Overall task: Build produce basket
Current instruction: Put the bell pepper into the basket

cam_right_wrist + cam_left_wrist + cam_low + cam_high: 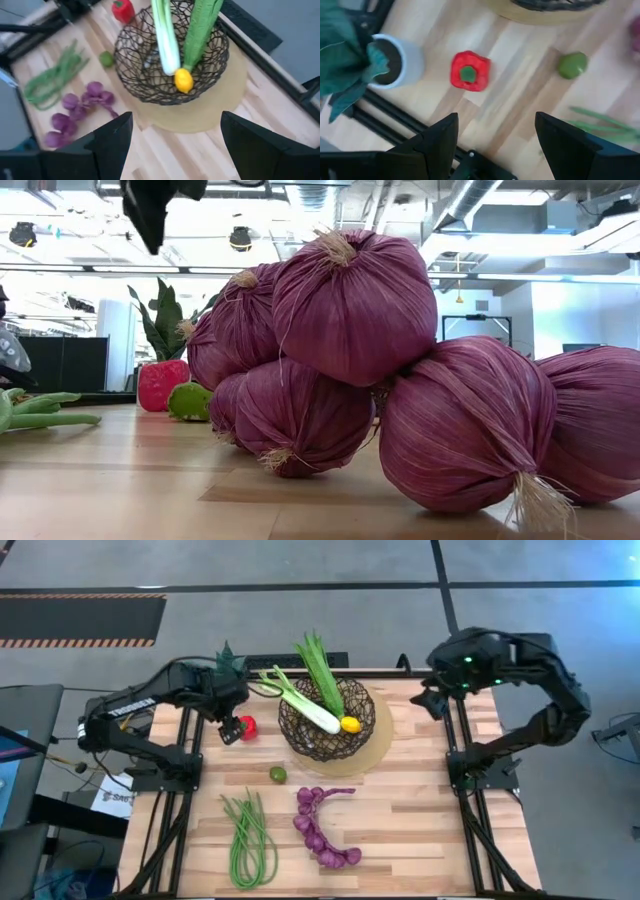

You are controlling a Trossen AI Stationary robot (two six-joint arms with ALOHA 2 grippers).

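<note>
From above, the left pincer hangs open just beside the red pepper, at about ten o'clock on the tabletop. The right pincer waits open at two o'clock. The basket sits on a tan mat near twelve, holding leek, leafy stalks and lemon.

At table level, the onion string fills the foreground; the pepper and what may be the lime stand beyond.

The left wrist view shows spread fingers over the pepper, beside a potted plant.

The right wrist view looks down on the filled basket, with the beans well apart from it.
</note>
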